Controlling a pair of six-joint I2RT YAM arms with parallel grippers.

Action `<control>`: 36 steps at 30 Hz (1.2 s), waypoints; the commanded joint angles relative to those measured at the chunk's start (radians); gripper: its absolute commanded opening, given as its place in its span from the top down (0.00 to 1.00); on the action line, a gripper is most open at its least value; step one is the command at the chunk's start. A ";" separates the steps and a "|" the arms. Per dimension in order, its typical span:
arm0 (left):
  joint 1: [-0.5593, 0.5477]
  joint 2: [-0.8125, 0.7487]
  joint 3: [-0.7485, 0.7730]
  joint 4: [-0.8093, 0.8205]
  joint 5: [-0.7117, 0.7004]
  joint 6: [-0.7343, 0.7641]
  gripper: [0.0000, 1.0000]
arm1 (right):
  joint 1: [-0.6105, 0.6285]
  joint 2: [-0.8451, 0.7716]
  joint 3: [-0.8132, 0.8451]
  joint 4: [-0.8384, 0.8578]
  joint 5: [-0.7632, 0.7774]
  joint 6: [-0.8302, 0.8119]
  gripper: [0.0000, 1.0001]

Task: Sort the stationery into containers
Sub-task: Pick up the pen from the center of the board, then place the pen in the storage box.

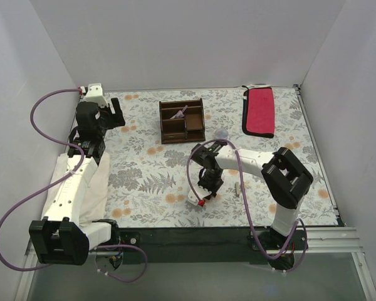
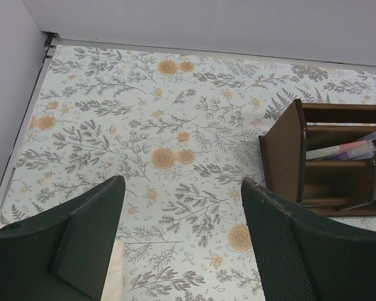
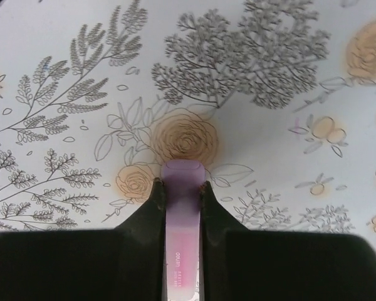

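My right gripper (image 1: 207, 186) (image 3: 180, 185) is shut on the fat pink marker (image 3: 180, 219), low over the floral table; the marker's purple end sticks out past the fingertips. A white piece with a red end (image 1: 198, 201) shows at the gripper's tip in the top view. The dark brown organiser (image 1: 182, 120) (image 2: 326, 163) stands at the back centre with a pink-and-blue pen (image 1: 178, 113) (image 2: 344, 150) lying in it. A bluish-grey cup (image 1: 221, 133) sits near the organiser. A thin grey pen (image 1: 237, 188) lies right of the right gripper. My left gripper (image 1: 116, 116) (image 2: 182, 183) is open and empty, left of the organiser.
A flat red cloth (image 1: 259, 111) lies at the back right. White walls close the table at the back and both sides. A purple cable (image 1: 241, 188) loops off the right arm over the table. A white cloth (image 1: 94, 188) lies under the left arm.
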 commanded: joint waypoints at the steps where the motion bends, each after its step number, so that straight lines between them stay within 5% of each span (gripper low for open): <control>1: 0.006 -0.043 0.011 -0.016 0.027 -0.029 0.27 | -0.010 -0.001 0.180 -0.031 -0.022 0.173 0.99; 6: 0.006 -0.050 -0.003 -0.013 0.010 -0.060 0.27 | -0.064 0.117 0.640 0.009 -0.105 0.634 0.99; 7: 0.006 -0.054 -0.007 -0.015 0.010 -0.064 0.28 | -0.096 0.147 0.809 0.032 -0.116 0.889 0.99; 9: 0.006 -0.055 -0.023 -0.015 0.013 -0.077 0.27 | -0.133 0.227 0.935 0.104 -0.119 1.131 0.99; 14: 0.009 -0.047 -0.030 -0.027 0.035 -0.093 0.28 | -0.224 0.280 0.991 0.333 -0.007 1.695 0.99; 25: 0.007 0.000 -0.032 -0.039 0.021 -0.098 0.28 | -0.178 0.364 1.027 0.515 0.352 2.052 0.99; 33: 0.007 0.025 -0.041 -0.053 0.013 -0.127 0.28 | -0.070 0.436 1.084 0.672 0.660 2.013 0.99; 36: 0.007 0.031 -0.034 -0.094 0.116 -0.121 0.34 | -0.060 0.461 1.135 0.696 0.732 1.988 0.99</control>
